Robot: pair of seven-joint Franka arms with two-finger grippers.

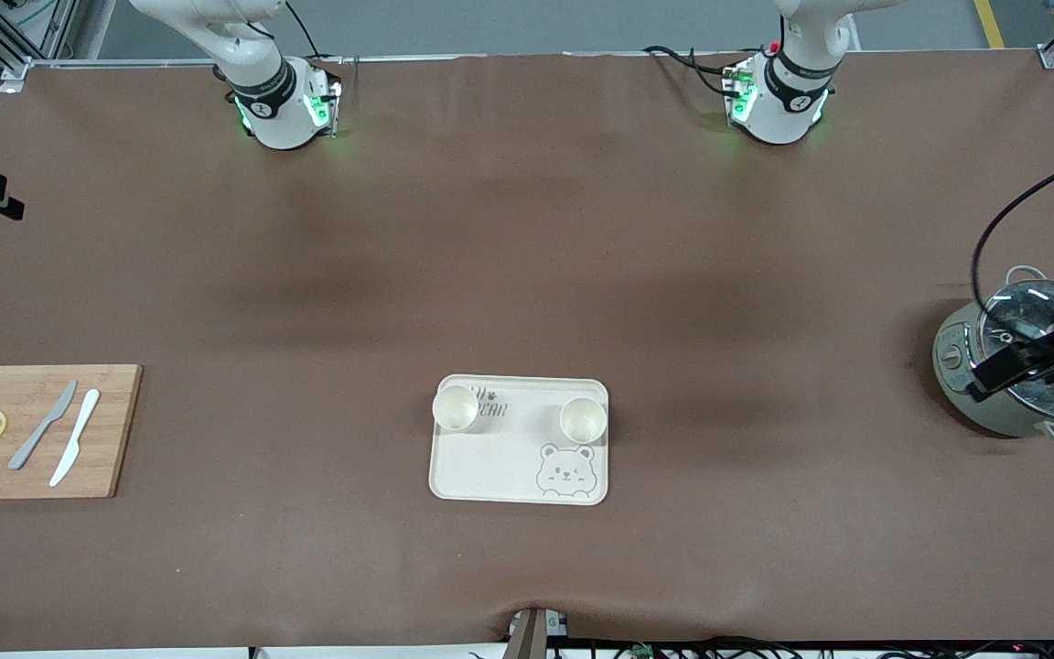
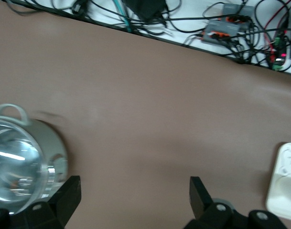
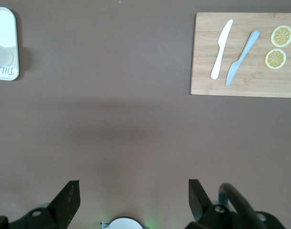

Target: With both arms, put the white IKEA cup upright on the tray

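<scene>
The cream-white tray (image 1: 500,462) with the bear face lies at the table's middle, toward the front camera. Two white cups stand upright on it, one (image 1: 456,407) toward the right arm's end and one (image 1: 582,419) toward the left arm's end. My left gripper (image 1: 1003,371) hangs open and empty over the pot at the left arm's end; in its wrist view (image 2: 134,195) a tray corner (image 2: 285,183) shows at the edge. My right gripper (image 3: 133,198) is open and empty, high over bare table by its base, at the edge of the front view. Its wrist view shows the tray's edge (image 3: 3,28).
A grey pot (image 1: 962,366) with a glass lid stands at the left arm's end, also in the left wrist view (image 2: 16,157). A bamboo cutting board (image 1: 111,430) with two knives and two lemon slices lies at the right arm's end, also in the right wrist view (image 3: 202,71).
</scene>
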